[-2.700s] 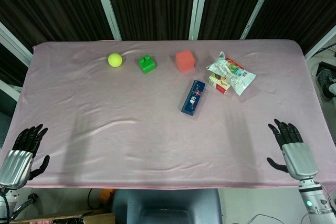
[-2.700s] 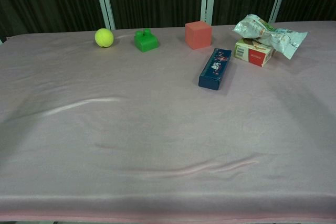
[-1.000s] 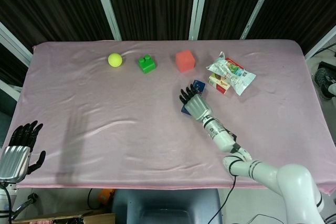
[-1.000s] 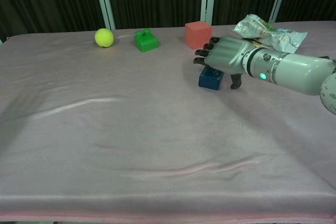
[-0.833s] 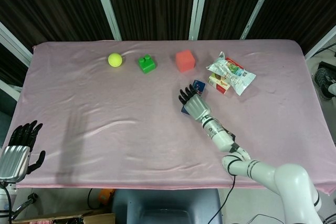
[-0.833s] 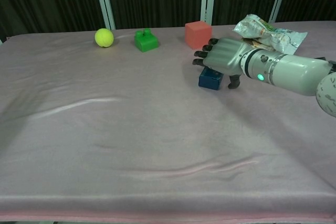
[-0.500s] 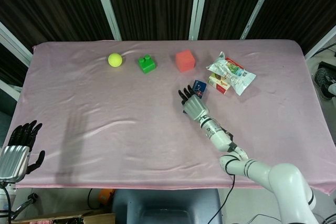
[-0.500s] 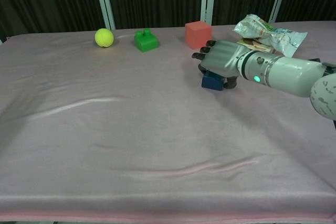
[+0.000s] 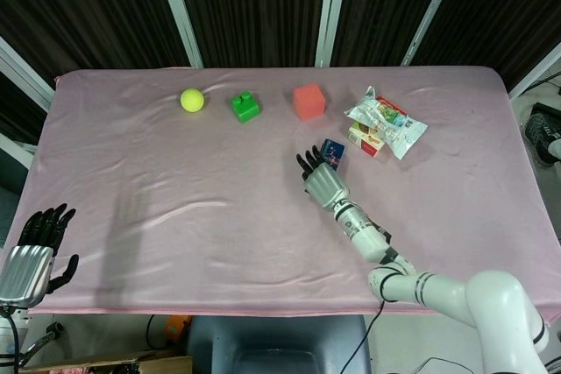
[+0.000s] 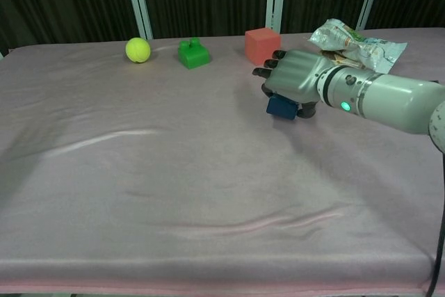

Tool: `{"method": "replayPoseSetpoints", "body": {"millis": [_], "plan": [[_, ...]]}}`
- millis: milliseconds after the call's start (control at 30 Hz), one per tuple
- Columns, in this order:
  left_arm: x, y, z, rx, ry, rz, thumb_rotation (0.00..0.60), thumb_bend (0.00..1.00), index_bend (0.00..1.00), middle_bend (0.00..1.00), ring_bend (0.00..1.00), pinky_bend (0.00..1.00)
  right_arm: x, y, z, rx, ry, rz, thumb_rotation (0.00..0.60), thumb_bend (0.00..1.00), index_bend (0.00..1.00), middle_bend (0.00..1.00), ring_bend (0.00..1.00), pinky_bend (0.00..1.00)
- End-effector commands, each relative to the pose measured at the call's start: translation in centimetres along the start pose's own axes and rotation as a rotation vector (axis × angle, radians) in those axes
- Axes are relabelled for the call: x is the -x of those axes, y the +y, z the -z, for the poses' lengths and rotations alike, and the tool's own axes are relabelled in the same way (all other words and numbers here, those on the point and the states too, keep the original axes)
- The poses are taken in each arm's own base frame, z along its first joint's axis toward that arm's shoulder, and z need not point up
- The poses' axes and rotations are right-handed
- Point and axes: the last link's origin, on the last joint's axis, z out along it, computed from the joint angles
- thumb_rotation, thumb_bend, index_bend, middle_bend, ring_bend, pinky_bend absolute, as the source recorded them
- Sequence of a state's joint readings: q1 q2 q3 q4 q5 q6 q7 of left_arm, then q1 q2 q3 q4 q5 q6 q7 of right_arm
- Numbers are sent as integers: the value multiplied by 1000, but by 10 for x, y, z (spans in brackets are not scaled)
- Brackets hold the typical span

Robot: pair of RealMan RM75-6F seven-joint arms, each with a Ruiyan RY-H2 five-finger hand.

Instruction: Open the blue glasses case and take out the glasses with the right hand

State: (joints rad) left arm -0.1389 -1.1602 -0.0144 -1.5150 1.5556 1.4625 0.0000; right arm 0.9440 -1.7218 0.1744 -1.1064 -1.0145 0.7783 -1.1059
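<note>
A: Right hand [image 10: 297, 85]?
B: Dark fingers [image 10: 268, 73] wrapped over the long blue glasses case [image 10: 281, 108], gripping it; case closed, raised off the pink cloth surface [image 10: 174, 172] near the red cube [image 10: 262, 45].
A: Left hand [image 9: 33, 256]?
B: Fingers apart, holding nothing, at the surface's near left corner.

Along the far edge of the pink tablecloth [image 9: 175, 208]: yellow-green tennis ball [image 9: 192, 100], green toy brick [image 9: 244, 107], red cube [image 9: 308, 101], crinkled pale snack packet [image 9: 386, 124] atop a red-and-cream carton [image 9: 363, 140].
</note>
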Motion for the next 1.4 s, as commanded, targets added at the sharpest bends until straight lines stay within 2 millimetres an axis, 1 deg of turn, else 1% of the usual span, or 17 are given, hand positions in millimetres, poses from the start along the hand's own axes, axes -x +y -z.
{"method": "replayPoseSetpoints", "body": {"millis": [33,200,333,433,533,633,667,700,767,833,900,1000,1167,1200,1267,1300,1400], "plan": [[-1,0,1,0,2,-1,600,406,0,0,0,39,-19,-10,24,29,-49,31,600,608,695,0,0,0],[-3,-1,4,4,1,11,600,408,0,0,0,39,-39,-34,51,17,-113,81,600,609,702,0,0,0],[-3,0,5,13,-8,14,600,406,0,0,0,39,-50,-48,68,-2,-147,111,600,610,702,0,0,0],[-4,0,6,18,-11,15,600,408,0,0,0,39,-53,-57,76,-9,-174,129,600,610,700,0,0,0],[-3,0,6,18,-13,15,600,407,0,0,0,39,-54,-63,78,-11,-182,139,600,610,654,0,0,0],[-3,0,6,17,-17,14,600,407,0,0,0,39,-51,-66,77,-9,-194,127,600,610,505,0,0,0],[-3,0,6,17,-17,14,600,407,0,0,0,39,-50,-67,76,-9,-196,124,600,610,396,0,0,0],[-3,0,6,16,-17,14,600,407,0,0,0,39,-49,-66,75,-9,-196,121,600,610,324,0,0,0],[-3,0,6,14,-16,14,600,406,0,0,0,39,-47,-66,73,-10,-195,105,600,606,145,0,0,0],[-2,0,6,9,-16,11,600,407,0,0,0,40,-43,-63,72,-13,-203,77,600,576,71,0,0,0],[-2,0,5,7,-19,12,600,408,0,0,0,40,-40,-59,71,-16,-207,49,600,519,22,0,0,0],[-2,0,5,5,-18,11,600,407,0,0,0,40,-38,-49,70,-28,-184,1,600,464,3,0,0,0],[-4,-1,6,1,-9,13,600,407,0,0,0,40,-28,-20,77,-73,-96,-112,600,456,14,0,0,0],[-4,-1,6,0,-6,14,600,407,0,0,0,40,-23,-12,80,-87,-63,-139,600,456,30,0,0,0],[-4,0,6,0,-3,12,600,407,0,0,0,40,-12,0,84,-96,-30,-202,600,457,103,0,0,0],[-4,0,6,1,-3,10,600,407,0,0,0,40,-3,7,86,-100,-21,-251,600,457,138,0,0,0],[-2,1,6,3,-8,8,600,406,0,0,0,40,19,21,88,-104,-2,-388,600,456,213,8,0,0]]}}
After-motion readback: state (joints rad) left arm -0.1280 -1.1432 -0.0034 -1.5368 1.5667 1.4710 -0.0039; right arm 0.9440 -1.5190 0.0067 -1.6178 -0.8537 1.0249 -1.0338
